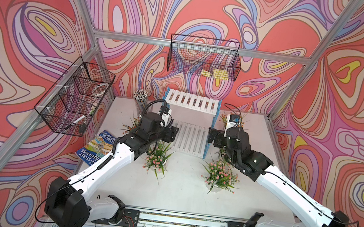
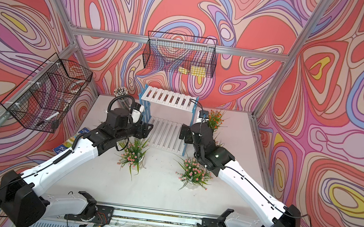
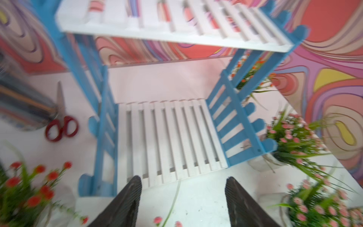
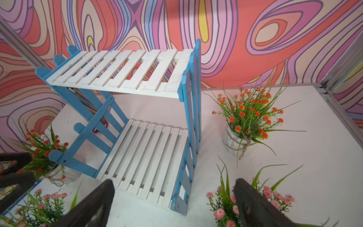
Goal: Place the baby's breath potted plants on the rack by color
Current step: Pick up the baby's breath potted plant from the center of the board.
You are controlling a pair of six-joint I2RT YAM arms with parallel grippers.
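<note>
**Rack** (image 1: 192, 103): two tiers, white slats, blue fence sides. It stands at the far centre of the worktop (image 1: 178, 190). Both tiers are bare.

**Potted plants, five, all on the worktop:**
- near-left pink plant (image 1: 157, 159), in front of the rack's left corner
- near-right pink plant (image 1: 218, 176), in front of its right corner
- third pink plant (image 3: 290, 135), just beside the rack's right side
- left orange plant (image 4: 45, 145), just left of the rack
- far-right orange plant (image 4: 249, 112), right of the rack, toward the back

**Grippers:**
- The left gripper (image 3: 183, 179) has its jaws spread with nothing between them. It sits at the near left of the lower tier.
- The right gripper (image 4: 173, 183) is likewise spread and empty, at that tier's right.

**Step, as judged:** No plant is placed yet, so a pick comes next. One spread gripper should come down around a white pot rather than the sprigs, close, and lift clear of the fence side. It then sets the pot on a tier, one colour per tier. The three pinks will likely need a whole tier.

**View notes:**
- In both top views the arms cover most of the left orange plant and the third pink plant. The wrist views show these clearly.
- Red-handled scissors (image 3: 60, 125) lie left of the rack. They are plain, though blurred, in the left wrist view and cannot be made out from above.
- Only the top views take in the wire baskets (image 1: 75, 97) on the walls.
</note>
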